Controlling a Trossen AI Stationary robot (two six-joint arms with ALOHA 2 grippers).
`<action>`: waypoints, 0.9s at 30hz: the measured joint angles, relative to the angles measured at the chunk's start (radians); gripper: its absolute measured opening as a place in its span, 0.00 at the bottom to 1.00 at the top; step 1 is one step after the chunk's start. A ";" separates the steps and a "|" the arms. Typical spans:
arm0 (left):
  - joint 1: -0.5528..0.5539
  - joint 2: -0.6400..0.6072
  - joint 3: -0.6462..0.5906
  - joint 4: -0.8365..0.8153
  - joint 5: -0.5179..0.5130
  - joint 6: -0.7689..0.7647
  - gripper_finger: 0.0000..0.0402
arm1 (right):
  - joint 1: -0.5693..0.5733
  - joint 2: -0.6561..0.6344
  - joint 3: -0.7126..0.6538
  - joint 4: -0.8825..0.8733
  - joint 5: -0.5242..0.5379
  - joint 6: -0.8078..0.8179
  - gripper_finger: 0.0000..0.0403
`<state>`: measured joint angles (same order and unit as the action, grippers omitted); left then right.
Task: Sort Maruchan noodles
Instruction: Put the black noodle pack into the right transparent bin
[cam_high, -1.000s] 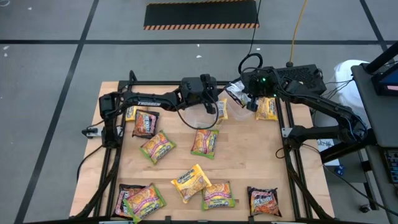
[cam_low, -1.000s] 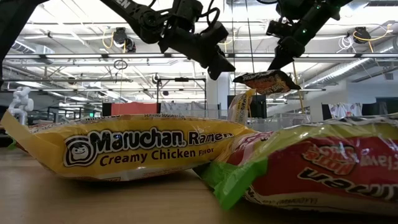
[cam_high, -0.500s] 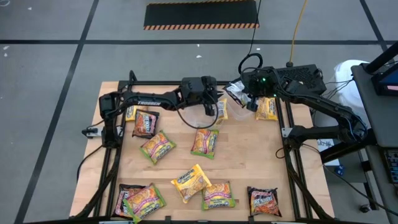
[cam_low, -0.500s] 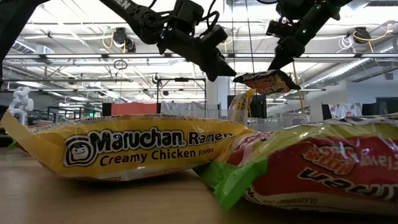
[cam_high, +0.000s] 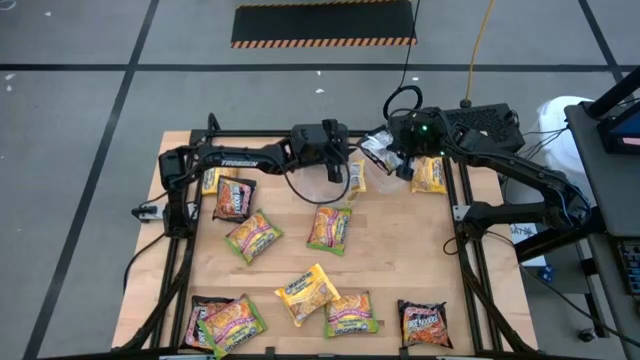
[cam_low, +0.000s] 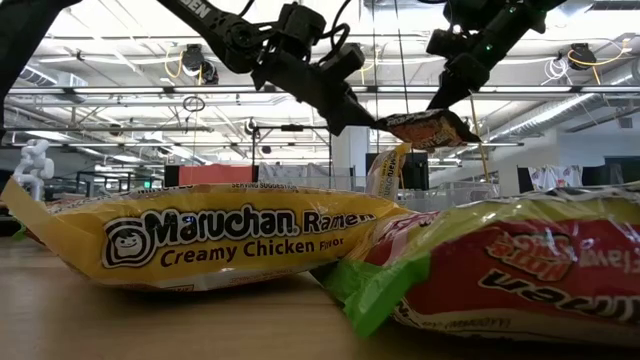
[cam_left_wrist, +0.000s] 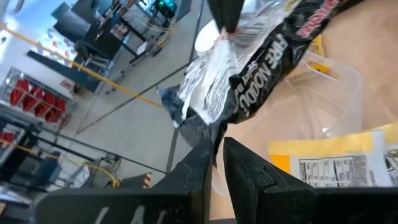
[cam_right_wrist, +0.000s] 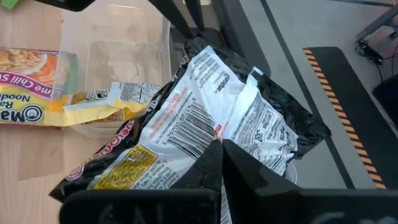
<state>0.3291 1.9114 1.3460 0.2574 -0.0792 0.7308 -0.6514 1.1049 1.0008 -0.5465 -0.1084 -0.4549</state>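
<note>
A dark brown-black noodle packet (cam_high: 377, 148) (cam_low: 430, 128) hangs in the air over the table's far edge, between both arms. My right gripper (cam_high: 398, 163) (cam_right_wrist: 221, 155) is shut on one end of it. My left gripper (cam_high: 347, 166) (cam_left_wrist: 217, 155) has reached its other end from the left and is slightly open around it. Other packets lie flat on the table: a yellow one (cam_high: 308, 292), green-edged ones (cam_high: 252, 236) (cam_high: 330, 227) and dark ones (cam_high: 235, 198) (cam_high: 425, 323). My left gripper has the packet's crimped dark end (cam_left_wrist: 208, 127) between its two fingers, coming slanting down from the table's left; in the low view the fingertips (cam_low: 368, 120) meet the packet's edge. My right gripper pinches the opposite end, beside the barcode (cam_right_wrist: 208, 134), coming from above and the right. The packet is lifted clear and lies nearly level between the two grippers.
A clear tub (cam_high: 325, 188) stands under the left gripper, and a yellow packet (cam_high: 357, 176) leans in it. A further yellow packet (cam_high: 430, 175) lies near the far right corner. Close to the low camera lie a yellow packet (cam_low: 210, 245) and a green-edged one (cam_low: 500, 270).
My left gripper has moved slightly down, toward the hanging dark packet, until its fingertips reach the packet's free end. The right gripper and the packet have kept their place.
</note>
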 joint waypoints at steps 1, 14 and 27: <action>-0.001 0.000 0.000 0.000 0.000 0.003 0.12 | 0.000 0.000 0.000 0.000 0.000 0.000 0.00; -0.002 0.017 0.000 0.017 -0.007 0.052 0.12 | 0.022 0.000 0.000 -0.004 -0.001 -0.003 0.00; -0.029 0.133 0.000 0.174 -0.133 0.226 0.12 | 0.051 0.000 0.000 -0.012 0.000 -0.006 0.00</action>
<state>0.3004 2.0446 1.3456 0.4312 -0.2119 0.9567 -0.5999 1.1053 1.0008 -0.5586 -0.1089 -0.4605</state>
